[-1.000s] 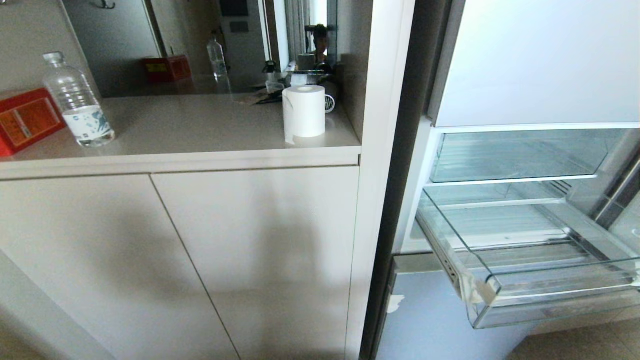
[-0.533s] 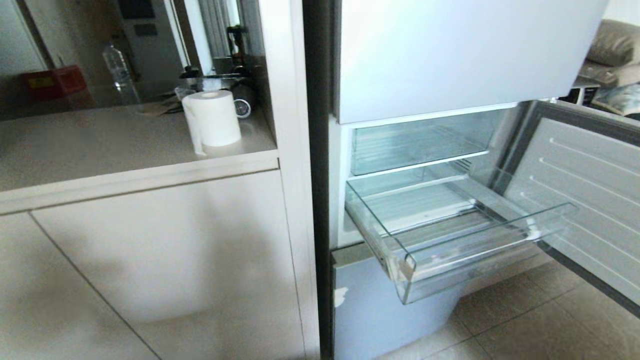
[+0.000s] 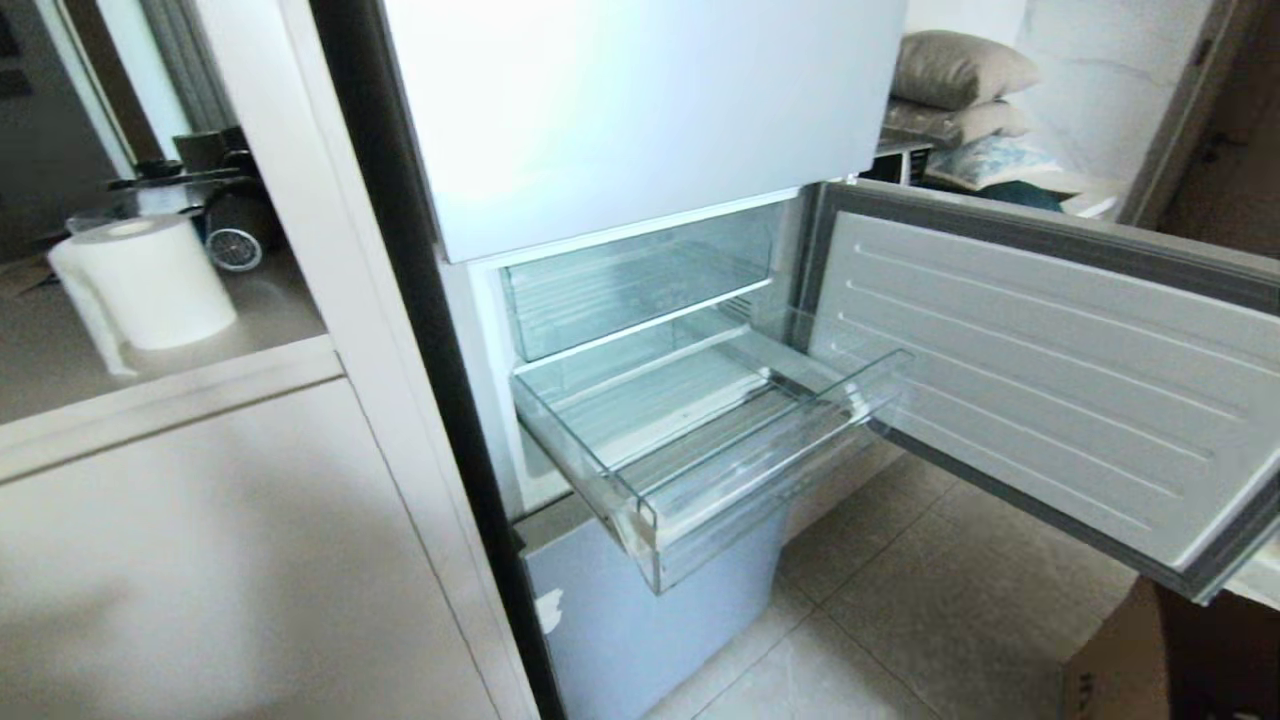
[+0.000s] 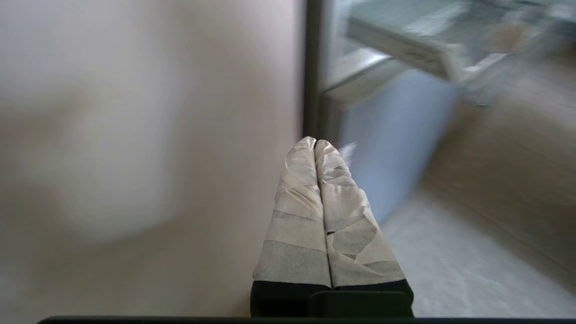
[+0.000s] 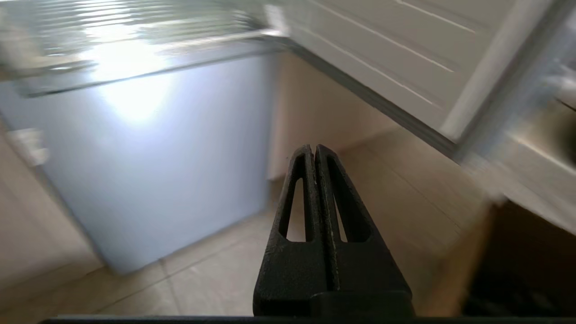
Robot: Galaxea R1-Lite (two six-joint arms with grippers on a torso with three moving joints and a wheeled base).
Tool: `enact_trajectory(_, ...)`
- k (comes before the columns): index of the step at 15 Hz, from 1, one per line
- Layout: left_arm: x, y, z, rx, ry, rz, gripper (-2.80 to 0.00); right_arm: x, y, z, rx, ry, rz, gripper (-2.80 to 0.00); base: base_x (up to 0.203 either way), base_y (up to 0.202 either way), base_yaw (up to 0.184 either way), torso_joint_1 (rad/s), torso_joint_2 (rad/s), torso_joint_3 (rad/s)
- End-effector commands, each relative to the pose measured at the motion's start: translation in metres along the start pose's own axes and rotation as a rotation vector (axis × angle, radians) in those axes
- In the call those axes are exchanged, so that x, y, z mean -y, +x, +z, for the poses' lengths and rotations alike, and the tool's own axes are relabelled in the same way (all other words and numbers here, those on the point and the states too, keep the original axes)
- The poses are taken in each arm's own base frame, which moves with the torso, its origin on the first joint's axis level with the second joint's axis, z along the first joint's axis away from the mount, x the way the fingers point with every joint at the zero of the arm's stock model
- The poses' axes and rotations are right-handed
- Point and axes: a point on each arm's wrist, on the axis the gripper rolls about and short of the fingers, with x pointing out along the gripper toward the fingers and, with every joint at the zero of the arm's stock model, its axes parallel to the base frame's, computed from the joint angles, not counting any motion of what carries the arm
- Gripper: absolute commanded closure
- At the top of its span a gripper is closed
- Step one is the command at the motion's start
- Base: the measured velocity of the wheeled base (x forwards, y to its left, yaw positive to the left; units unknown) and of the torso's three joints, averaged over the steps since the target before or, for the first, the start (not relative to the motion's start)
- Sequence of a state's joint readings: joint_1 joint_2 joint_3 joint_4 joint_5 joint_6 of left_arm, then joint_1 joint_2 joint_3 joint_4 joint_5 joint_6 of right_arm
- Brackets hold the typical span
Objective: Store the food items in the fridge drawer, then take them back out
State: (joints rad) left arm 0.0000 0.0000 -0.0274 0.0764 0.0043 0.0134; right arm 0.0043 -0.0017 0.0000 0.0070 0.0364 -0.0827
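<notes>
I judged this to be the approach step: the base was facing the fridge and nothing had yet been picked up. In the head view the fridge drawer (image 3: pixel 700 450) stood pulled out from the open middle compartment, its clear front lip hanging over the pale blue lower door (image 3: pixel 640 620), with a scrap of beige tape at the near front corner. I could see straight through to its ribbed floor, and it held nothing. The clear bin (image 3: pixel 640 290) directly above it also looked empty. The fridge door (image 3: pixel 1020 370) was swung wide to the right.

The food items were not in any view, so I could not say where they lay. To the left, the table (image 3: pixel 150 390) carried a roll of paper towel (image 3: pixel 140 285), with some dark kitchen things behind it that I could not make out.

Neither arm showed in the head view. In its wrist view, the left gripper (image 4: pixel 315 143), its fingers wrapped in pale tape, was pressed fully closed and held nothing, pointing toward the lower door and the floor. The right gripper (image 5: pixel 313 147), bare black, was likewise closed and empty, aimed low at the floor tiles in front of the fridge.

As I read it, the next move called for finding the food first, since the drawer was ready to receive it.
</notes>
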Motion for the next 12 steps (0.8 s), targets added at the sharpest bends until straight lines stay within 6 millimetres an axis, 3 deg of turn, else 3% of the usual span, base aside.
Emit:
enact_trajectory(1,0.000,0.000,0.000,0.000,0.000,0.000,0.00,0.000,0.000,0.000,-0.001,0.012,0.002,0.00,0.000,0.008,-0.167,0.002,0.01,0.007)
enact_trajectory(4,0.000,0.000,0.000,0.000,0.000,0.000,0.00,0.000,0.000,0.000,0.001,0.015,0.004,0.00,0.001,0.006,-0.107,0.001,0.00,0.002)
enact_trajectory(8,0.000,0.000,0.000,0.000,0.000,0.000,0.00,0.002,-0.002,0.008,0.019,0.073,-0.067,0.00,0.000,0.000,0.000,0.000,0.00,0.000)
enact_trajectory(10,0.000,0.000,0.000,0.000,0.000,0.000,0.00,0.006,0.001,0.031,0.003,0.147,-0.167,0.00,0.000,0.000,0.000,0.000,0.00,0.000)
enact_trajectory(12,0.000,0.000,0.000,0.000,0.000,0.000,0.00,0.010,0.017,0.058,-0.085,0.235,-0.284,0.00,0.000,0.000,0.000,0.000,0.00,0.000)
